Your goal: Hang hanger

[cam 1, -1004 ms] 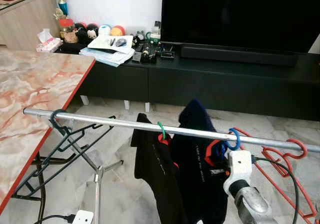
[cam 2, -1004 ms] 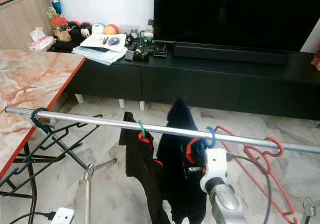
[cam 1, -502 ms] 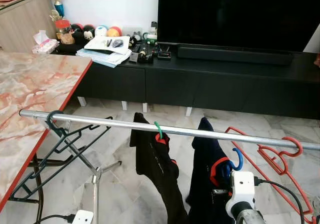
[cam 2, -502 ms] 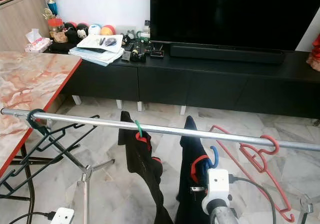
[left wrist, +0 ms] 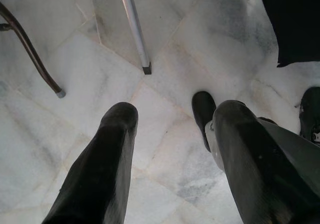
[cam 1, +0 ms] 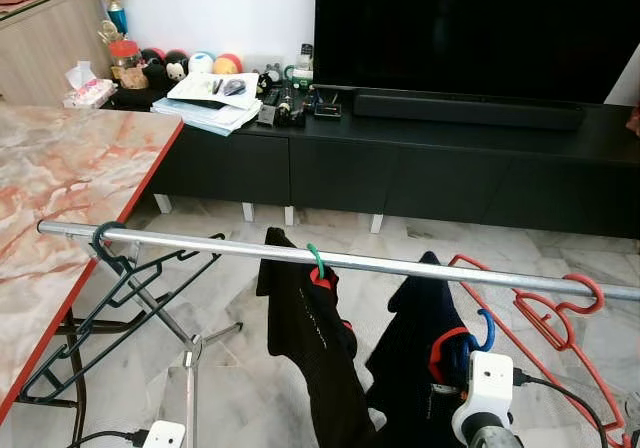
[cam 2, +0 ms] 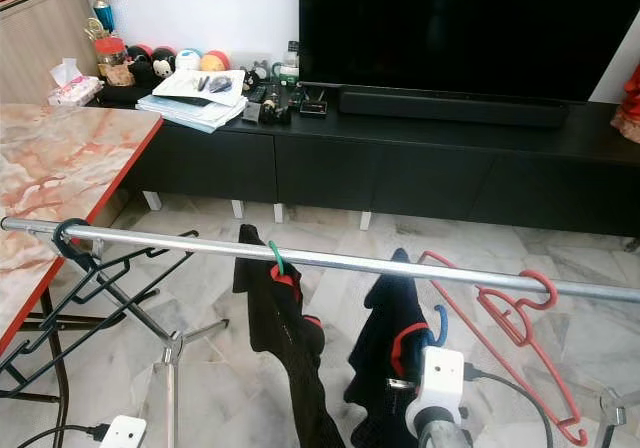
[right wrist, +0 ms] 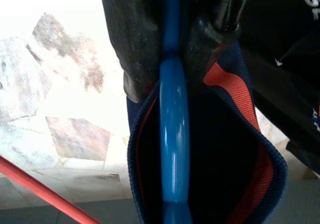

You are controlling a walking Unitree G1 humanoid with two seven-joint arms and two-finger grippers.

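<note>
Gripping the blue hanger (right wrist: 173, 129) between clenched fingers, the right gripper (right wrist: 165, 59) holds it with its dark navy garment (cam 1: 415, 358) just below the silver rail (cam 1: 200, 245), hook not yet over it. The left gripper (left wrist: 170, 154) hangs idle above the floor, fingers spread. The next move likely calls for lifting the hook over the rail, between the green-hooked black garment (cam 1: 305, 328) and the red hanger (cam 1: 560, 318).

**My robot's body as I see it**

My right arm (cam 1: 487, 408) ends in a white, boxy wrist housing with rounded corners and a small dark port on its front face. Below it sits a silver, rounded metal segment. A black cable (cam 1: 560, 400) runs out from the housing's side. Through the left wrist camera, my left gripper (left wrist: 170, 134) shows two long, glossy black fingers (left wrist: 107, 159) with rounded tips. Through the right wrist camera, my right gripper (right wrist: 167, 49) fingers look dark and scuffed.
</note>
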